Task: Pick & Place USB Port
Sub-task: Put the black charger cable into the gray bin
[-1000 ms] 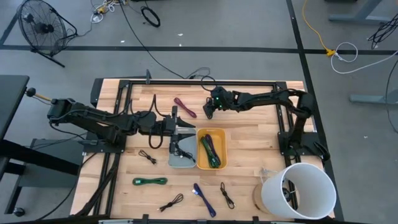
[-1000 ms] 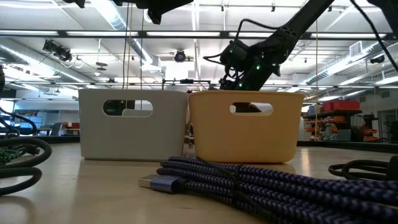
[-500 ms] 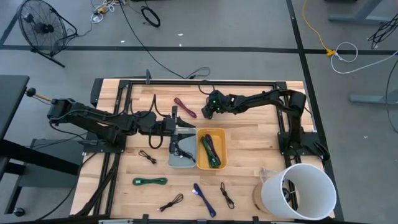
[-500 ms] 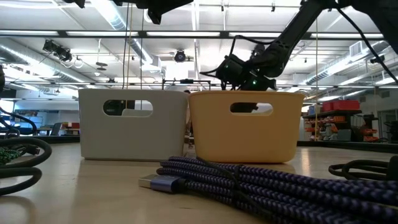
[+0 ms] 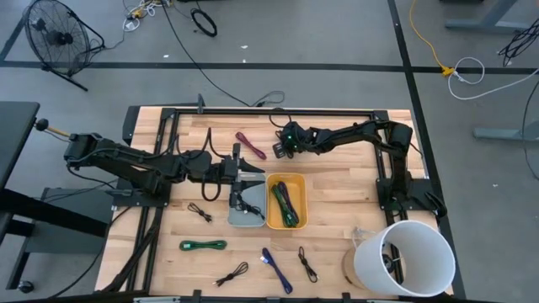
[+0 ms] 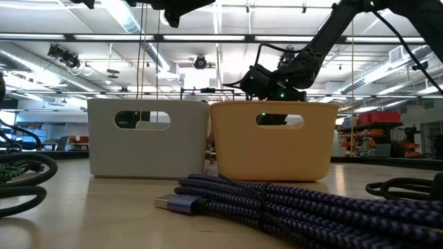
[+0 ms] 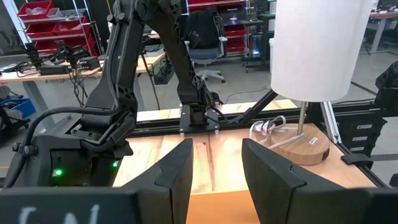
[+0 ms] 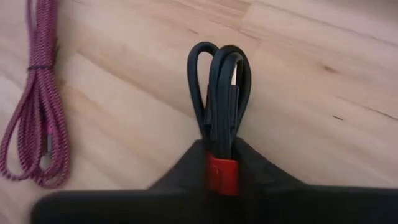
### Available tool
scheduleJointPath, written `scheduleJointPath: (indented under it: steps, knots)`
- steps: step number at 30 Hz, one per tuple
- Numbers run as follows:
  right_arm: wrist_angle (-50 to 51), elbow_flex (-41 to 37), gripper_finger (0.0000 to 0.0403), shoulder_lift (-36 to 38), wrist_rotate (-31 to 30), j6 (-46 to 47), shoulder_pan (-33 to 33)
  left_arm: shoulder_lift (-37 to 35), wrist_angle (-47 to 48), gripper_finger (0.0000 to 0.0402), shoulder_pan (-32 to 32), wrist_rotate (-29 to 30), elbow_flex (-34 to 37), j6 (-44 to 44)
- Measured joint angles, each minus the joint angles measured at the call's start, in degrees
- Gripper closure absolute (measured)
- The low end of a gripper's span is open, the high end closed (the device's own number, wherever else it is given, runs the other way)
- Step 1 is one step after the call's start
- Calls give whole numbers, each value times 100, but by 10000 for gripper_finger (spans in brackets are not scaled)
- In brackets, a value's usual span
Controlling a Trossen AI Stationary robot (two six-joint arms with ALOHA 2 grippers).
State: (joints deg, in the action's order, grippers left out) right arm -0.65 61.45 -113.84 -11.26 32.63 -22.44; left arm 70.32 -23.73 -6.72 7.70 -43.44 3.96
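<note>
A black coiled cable (image 8: 221, 93) with a red band sits on the wood at the far middle of the table, and my right gripper (image 8: 221, 152) (image 5: 279, 152) is shut on it, slanting down. A magenta cable (image 5: 250, 145) (image 8: 37, 106) lies on the table just left of it. The yellow bin (image 5: 303, 202) holds green and purple cables; the grey bin (image 5: 233, 215) beside it holds a black one. My left gripper (image 5: 253, 174) (image 7: 214, 180) hovers level above the grey bin, open, with nothing between its fingers. My right gripper pinches the black cable bundle between its two fingers at the red-banded end (image 8: 222, 174). The fingers slant down from the table's right and lie along the bundle. The looped end (image 8: 217, 59) sticks out past the fingertips over the wood; I cannot tell whether it rests there.
Loose cables lie on the near half of the table: a green one (image 5: 203, 245), a blue-purple one (image 5: 276, 269) (image 6: 277, 200) and small black ones (image 5: 200, 212) (image 5: 307, 263) (image 5: 232, 274). A white lamp (image 5: 404, 257) stands at the near right corner.
My right gripper has come down toward the table, ending low behind the yellow bin.
</note>
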Motion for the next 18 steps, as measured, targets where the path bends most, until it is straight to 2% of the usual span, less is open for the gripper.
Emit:
scheduleJointPath:
  steps: [5,9,13,18]
  knots:
    - [-2,-30,370,174,332,-20,-7,0,0,259,0,0,0,-30]
    - [-94,-23,370,715,553,-285,33,0,0,259,0,0,0,-30]
    - [8,-24,370,1490,720,-536,121,0,-2,259,0,0,0,-30]
    - [301,-22,370,2795,792,-915,374,0,-6,259,0,0,0,-30]
